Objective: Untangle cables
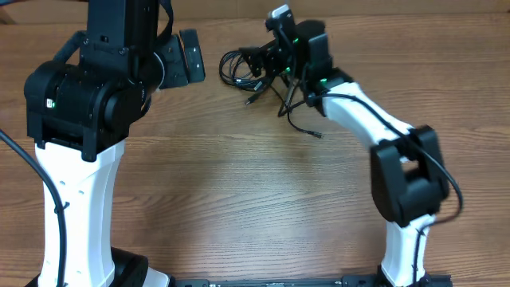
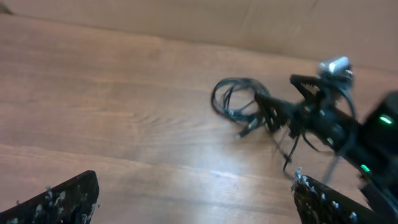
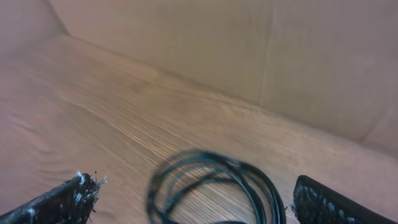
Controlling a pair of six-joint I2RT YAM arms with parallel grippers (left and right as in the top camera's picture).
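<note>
The cables (image 1: 237, 67) lie as a tangle of thin black loops at the far middle of the wooden table, with loose ends trailing right to a small plug (image 1: 319, 134). My right gripper (image 1: 258, 59) is open well above the tangle. In the right wrist view the coil (image 3: 214, 183) lies on the wood between its two fingers, untouched by either. My left gripper (image 1: 183, 60) is open and empty, left of the cables and apart from them. The left wrist view shows the cables (image 2: 233, 99) ahead to the right, with the right gripper (image 2: 280, 113) in the air above them.
A tan wall (image 3: 261, 56) rises just behind the cables at the table's far edge. The left arm's large black and white body (image 1: 80, 119) fills the left side. The right arm (image 1: 374, 127) slants across the right side. Bare wood (image 1: 239, 191) lies between them.
</note>
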